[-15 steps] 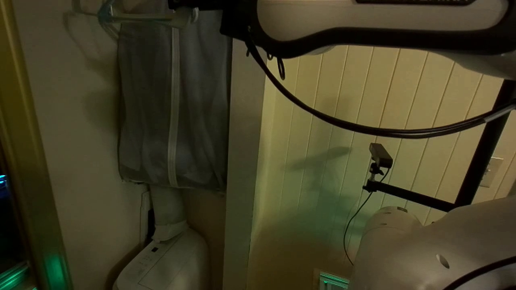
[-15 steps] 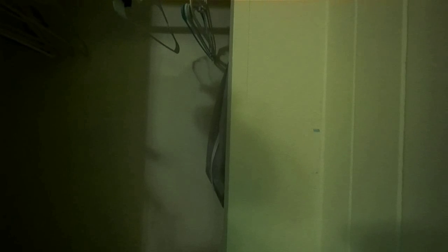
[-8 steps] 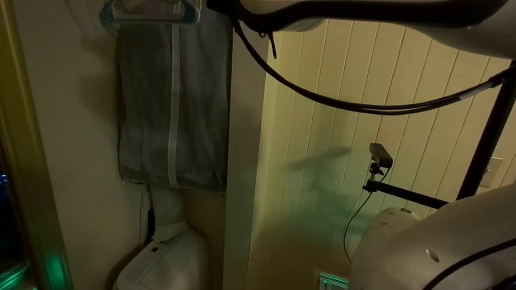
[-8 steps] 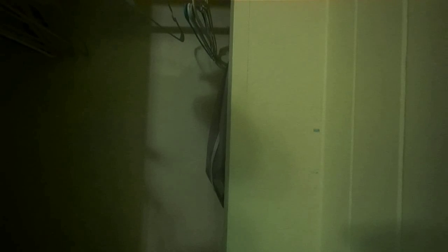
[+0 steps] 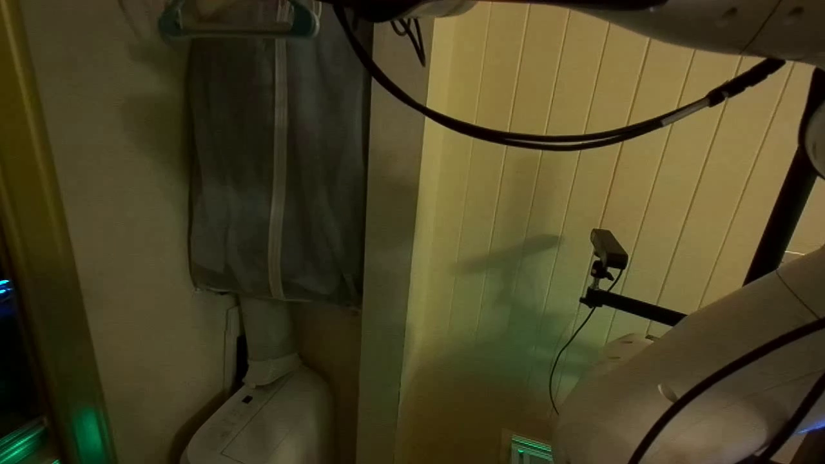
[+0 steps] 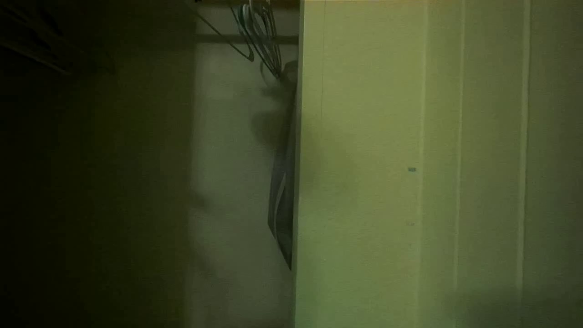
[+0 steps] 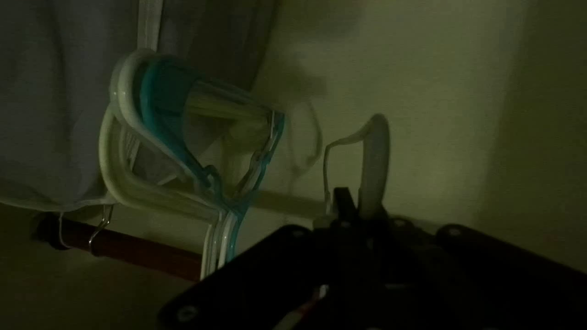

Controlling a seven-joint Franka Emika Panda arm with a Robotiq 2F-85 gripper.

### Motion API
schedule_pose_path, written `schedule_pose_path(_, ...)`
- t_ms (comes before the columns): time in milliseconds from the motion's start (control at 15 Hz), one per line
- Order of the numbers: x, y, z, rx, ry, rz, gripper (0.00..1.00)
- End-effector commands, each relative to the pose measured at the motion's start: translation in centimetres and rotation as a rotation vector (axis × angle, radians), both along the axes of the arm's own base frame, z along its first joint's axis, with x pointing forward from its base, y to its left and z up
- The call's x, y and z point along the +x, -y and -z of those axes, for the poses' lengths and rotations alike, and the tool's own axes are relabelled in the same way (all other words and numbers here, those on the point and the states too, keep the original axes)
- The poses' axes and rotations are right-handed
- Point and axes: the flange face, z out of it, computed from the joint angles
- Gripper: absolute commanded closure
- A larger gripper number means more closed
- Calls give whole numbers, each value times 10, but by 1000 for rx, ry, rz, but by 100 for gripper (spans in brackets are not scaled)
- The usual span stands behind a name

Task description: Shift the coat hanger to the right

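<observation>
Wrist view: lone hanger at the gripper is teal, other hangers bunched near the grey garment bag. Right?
Colour's wrong: in the wrist view, the lone hanger at the gripper is pale, not teal. The rest holds: the other hangers are bunched near the grey garment bag.

Wrist view: coat hanger (image 7: 378, 158) partly hidden by gripper (image 7: 361, 211), 4 o'clock. Bunched hangers (image 6: 272, 63) cut off in an exterior view, 12 o'clock.

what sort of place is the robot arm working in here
Most likely a closet. The wrist view shows a dark reddish rod and a bunch of white and teal hangers. In an exterior view hangs what looks like a gray garment bag.
</observation>
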Motion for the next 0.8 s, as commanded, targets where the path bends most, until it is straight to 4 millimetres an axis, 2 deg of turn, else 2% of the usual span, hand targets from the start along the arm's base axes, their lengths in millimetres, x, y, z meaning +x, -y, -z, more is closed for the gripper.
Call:
schedule_pose_path(0, 22, 7, -11, 0, -28, 20, 98)
schedule_pose_path(400, 39, 15, -4, 42, -100, 22, 98)
schedule_pose_path(467, 37, 15, -2, 47, -115, 26, 68)
schedule_pose_path(533, 34, 15, -1, 55, -117, 23, 66)
schedule_pose_path(600, 31, 13, -1, 59, -122, 20, 60)
schedule_pose_path(733, 20, 3, -14, 42, -15, -21, 46)
